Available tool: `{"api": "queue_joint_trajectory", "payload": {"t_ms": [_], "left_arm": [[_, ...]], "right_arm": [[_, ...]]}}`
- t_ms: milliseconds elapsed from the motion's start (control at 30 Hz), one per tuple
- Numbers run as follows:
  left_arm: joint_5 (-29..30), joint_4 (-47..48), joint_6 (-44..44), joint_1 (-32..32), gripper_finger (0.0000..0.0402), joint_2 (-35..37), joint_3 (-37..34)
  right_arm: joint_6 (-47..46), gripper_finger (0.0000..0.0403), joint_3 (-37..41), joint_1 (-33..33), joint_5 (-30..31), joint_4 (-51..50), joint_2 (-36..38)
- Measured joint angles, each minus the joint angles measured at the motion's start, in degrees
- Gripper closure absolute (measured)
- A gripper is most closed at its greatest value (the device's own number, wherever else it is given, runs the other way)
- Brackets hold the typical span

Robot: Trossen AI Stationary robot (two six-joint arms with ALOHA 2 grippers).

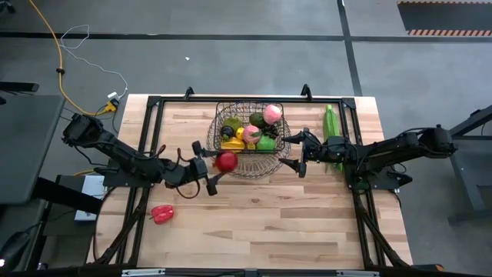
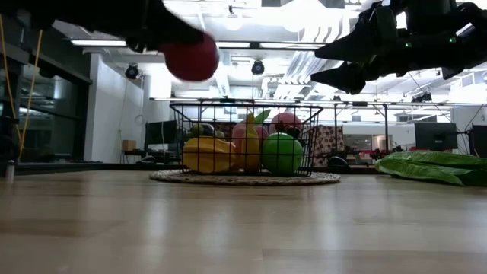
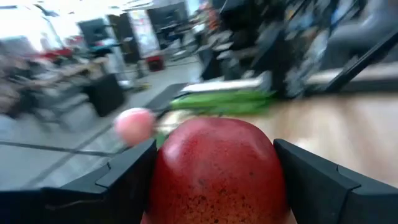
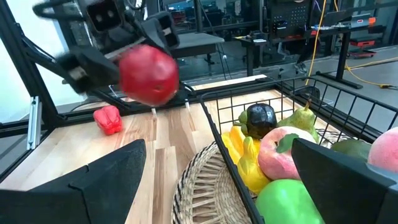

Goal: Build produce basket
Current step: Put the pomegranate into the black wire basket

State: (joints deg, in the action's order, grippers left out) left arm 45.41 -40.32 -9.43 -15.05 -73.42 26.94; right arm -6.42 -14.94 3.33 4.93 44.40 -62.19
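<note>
My left gripper [image 1: 217, 171] is closed on a red apple [image 1: 226, 161], the fruit wedged between my two fingers [image 3: 118, 177] and lifted clear of the wooden surface [image 1: 261, 223]; in the high view it sits just left of centre, right at the lower left edge of the basket [image 1: 281, 146]. In the low view the apple hangs at the upper left of the frame, above the basket's rim. The dark wire basket stands on a round woven mat [image 2: 243, 179] at the upper middle of the high view and already holds a green apple [image 2: 282, 153], a pink peach [image 1: 271, 114], a second peach [image 4: 281, 152], a yellow bell pepper, a pear [image 4: 303, 117] and a dark round fruit [image 4: 260, 117]. My right gripper [image 1: 301, 154] hovers at the basket's right side with its fingers spread wide and nothing between them. A long green husk [image 1: 331, 131] lies on the surface at the upper right, beside my right arm. A red pepper [image 1: 161, 213] rests alone on the surface at the lower left of the high view, well apart from the basket.
</note>
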Motion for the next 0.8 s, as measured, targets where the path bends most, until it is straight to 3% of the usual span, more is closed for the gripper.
{"api": "queue_joint_trajectory", "payload": {"t_ms": [67,200,267,467,800], "left_arm": [[-5.53,-0.06,3.89,0.75,0.0112,0.66,0.73],[-23.96,0.70,7.62,3.25,0.0112,2.83,0.70],[-28.83,1.09,8.51,4.51,0.0112,4.02,-0.14],[-29.47,0.44,11.68,7.98,0.0112,9.36,-5.96],[-29.38,-1.65,12.89,9.16,0.0112,26.10,-15.82]], "right_arm": [[0.00,0.0010,0.00,0.00,0.00,-0.09,0.00],[-0.04,0.0010,0.00,0.00,0.00,-0.48,0.00],[-0.09,0.0010,0.00,0.00,0.00,-0.46,0.00],[-0.15,0.0010,0.00,0.00,0.00,-0.91,0.00],[-0.02,0.0010,0.00,0.00,0.01,-0.90,0.00]]}}
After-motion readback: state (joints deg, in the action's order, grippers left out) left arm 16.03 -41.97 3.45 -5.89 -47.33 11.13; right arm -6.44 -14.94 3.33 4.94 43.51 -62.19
